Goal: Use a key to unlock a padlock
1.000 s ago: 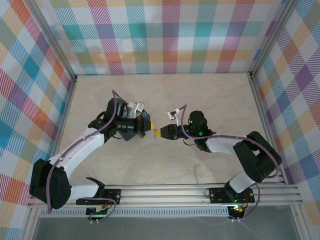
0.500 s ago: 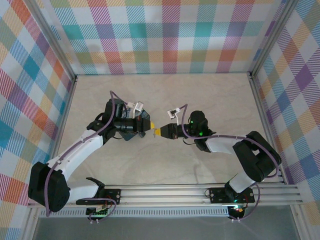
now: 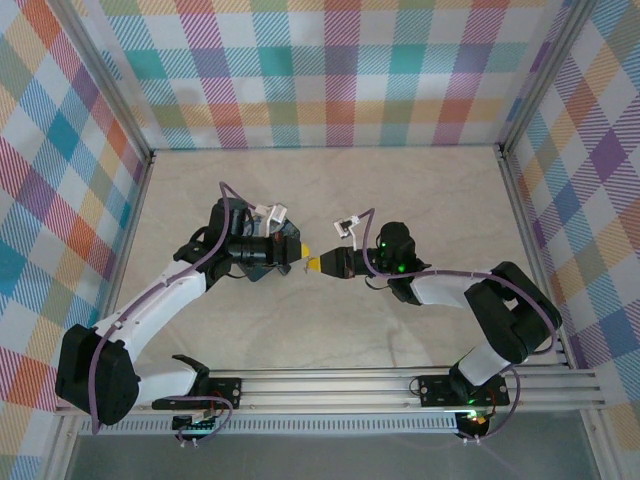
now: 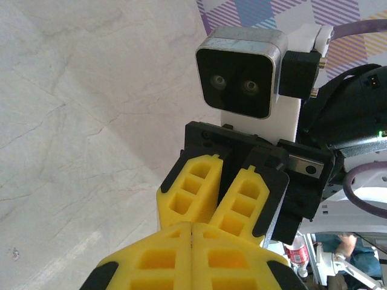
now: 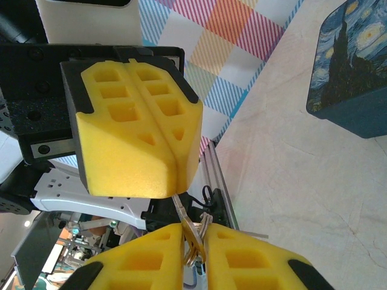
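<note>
Meeting tip to tip at the centre of the top view, the left gripper (image 3: 304, 250) and right gripper (image 3: 314, 264) are, we judge, handing over the small, thin, brownish-grey metal key (image 5: 192, 238). We see the left one's yellow foam fingers (image 5: 121, 121) pressed flat together, the key's slim blade emerging from their seam. The right one's jaws stand narrow, pinching the key's ringed end at the bottom of the right wrist frame. The box, dark blue with a swirly night-sky print and teal sides, waits on the pale marbled table (image 3: 400, 200) at that frame's upper right. Since a second ago, the right gripper has narrowed.
</note>
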### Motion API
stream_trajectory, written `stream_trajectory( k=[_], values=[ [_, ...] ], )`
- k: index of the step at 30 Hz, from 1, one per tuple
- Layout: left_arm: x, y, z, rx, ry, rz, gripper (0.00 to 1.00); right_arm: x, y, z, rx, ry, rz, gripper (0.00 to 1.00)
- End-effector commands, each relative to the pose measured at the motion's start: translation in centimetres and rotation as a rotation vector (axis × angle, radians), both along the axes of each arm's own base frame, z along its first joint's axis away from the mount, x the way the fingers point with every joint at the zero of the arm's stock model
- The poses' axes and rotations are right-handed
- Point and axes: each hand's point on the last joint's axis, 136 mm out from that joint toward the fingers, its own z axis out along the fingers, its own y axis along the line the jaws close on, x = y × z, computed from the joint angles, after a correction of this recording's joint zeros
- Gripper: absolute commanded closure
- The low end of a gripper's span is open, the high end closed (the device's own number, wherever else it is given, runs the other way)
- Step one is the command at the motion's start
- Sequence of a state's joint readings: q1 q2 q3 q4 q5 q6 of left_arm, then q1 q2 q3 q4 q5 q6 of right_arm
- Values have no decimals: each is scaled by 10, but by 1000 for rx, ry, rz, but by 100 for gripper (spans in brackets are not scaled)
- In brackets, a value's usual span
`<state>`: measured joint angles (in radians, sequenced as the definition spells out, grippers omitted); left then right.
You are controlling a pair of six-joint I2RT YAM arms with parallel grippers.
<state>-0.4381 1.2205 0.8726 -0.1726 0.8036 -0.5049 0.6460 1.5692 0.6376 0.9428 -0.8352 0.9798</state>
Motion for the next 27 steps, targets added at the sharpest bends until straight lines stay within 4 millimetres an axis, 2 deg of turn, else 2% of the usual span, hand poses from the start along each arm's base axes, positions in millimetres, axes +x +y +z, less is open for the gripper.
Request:
stream_trajectory(
  k=[1,4,6,7,9,14,20,27],
  values=[
    [-20,-10,17,-58,-31,-86,100,3,3,17,37,-60,-12,88],
    [-21,-10,19,-57,-37,-88,100,3,2,14,34,-58,-17,92],
    [-20,-10,20,-47,-41,-82,100,2,2,11,23,-57,-8,91],
    [-19,-9,21,-40,-43,-80,100,1,1,9,14,-57,-4,88],
    [-19,-8,21,-25,-47,-77,100,1,-2,2,-22,-50,-13,75],
    [-18,-8,20,-16,-48,-77,100,11,-21,0,-58,-51,-100,59],
    [-15,-8,16,-10,-43,-66,100,14,-17,15,-16,-48,-85,60],
    [-10,-8,13,-6,-36,-54,100,13,-5,5,10,-5,-53,61]
  ],
)
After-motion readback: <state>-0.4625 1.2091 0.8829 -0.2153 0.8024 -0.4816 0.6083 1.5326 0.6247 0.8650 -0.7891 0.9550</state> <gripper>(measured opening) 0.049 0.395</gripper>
